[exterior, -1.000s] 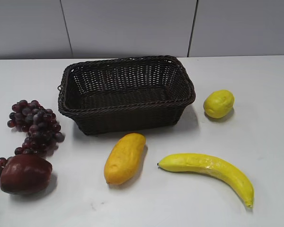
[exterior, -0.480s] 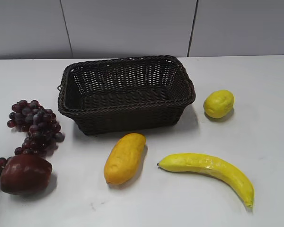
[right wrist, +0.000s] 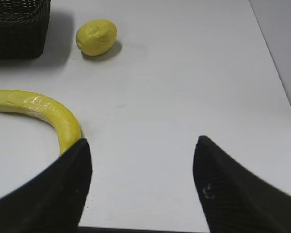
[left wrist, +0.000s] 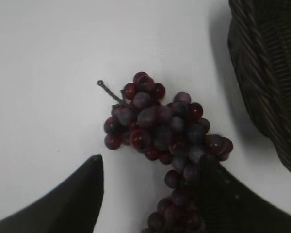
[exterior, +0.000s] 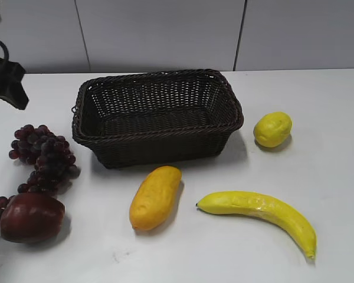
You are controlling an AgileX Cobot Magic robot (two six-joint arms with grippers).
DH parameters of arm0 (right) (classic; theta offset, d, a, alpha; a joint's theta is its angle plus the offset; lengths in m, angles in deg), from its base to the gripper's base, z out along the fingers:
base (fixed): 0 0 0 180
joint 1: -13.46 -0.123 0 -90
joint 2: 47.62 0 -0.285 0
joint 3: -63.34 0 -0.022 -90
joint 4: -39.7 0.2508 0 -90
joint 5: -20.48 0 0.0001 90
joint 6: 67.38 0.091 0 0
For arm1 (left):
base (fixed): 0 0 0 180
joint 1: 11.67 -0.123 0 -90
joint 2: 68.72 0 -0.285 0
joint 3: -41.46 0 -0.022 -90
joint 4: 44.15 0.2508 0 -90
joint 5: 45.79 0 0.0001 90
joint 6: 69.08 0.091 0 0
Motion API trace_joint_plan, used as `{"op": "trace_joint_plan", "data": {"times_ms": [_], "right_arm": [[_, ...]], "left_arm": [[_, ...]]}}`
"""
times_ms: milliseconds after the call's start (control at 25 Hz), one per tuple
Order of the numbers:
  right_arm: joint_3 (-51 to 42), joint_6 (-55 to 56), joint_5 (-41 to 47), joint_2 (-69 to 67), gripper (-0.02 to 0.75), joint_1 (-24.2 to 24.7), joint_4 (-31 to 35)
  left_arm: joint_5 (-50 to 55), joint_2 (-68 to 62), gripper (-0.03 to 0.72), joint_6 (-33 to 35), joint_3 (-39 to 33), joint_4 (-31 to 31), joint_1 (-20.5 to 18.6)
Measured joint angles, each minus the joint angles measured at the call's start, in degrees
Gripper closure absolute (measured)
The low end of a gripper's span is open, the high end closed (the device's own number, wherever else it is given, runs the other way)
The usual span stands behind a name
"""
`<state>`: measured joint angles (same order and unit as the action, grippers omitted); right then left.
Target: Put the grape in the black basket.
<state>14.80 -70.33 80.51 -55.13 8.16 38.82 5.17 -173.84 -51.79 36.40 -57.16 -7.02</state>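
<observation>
The grape [exterior: 44, 158] is a long dark purple-maroon bunch lying on the white table left of the black basket [exterior: 159, 138], its lower end beside a dark red apple. My left gripper [exterior: 7, 97] hangs above the table's far left, behind the bunch. In the left wrist view the grape [left wrist: 160, 131] lies just ahead of the open left gripper [left wrist: 153, 159]. The right finger [left wrist: 218, 194] overlaps the bunch's lower part, and the basket [left wrist: 271, 73] is at the right. My right gripper [right wrist: 141, 141] is open and empty over bare table.
A dark red apple [exterior: 30, 217] lies front left. A yellow-orange mango [exterior: 155, 196], a banana [exterior: 259, 213] and a lemon [exterior: 272, 129] lie in front of and right of the basket. The banana's tip [right wrist: 63, 124] touches the right gripper's left finger in view.
My left gripper has come into the exterior view at the top left, above the table behind the grape. The fruit and the basket have not moved.
</observation>
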Motion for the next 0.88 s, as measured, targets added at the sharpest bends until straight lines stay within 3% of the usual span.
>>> {"op": "trace_joint_plan", "data": {"times_ms": [400,880], "right_arm": [[0.00,0.00,0.00,0.00,0.238,0.00,0.00],[0.00,0.00,0.00,0.00,0.238,0.00,0.00]], "left_arm": [[3.96,-12.04,0.114,0.07,7.43,3.09,0.91],[4.32,-16.53,0.114,0.14,8.05,4.90,0.91]]}}
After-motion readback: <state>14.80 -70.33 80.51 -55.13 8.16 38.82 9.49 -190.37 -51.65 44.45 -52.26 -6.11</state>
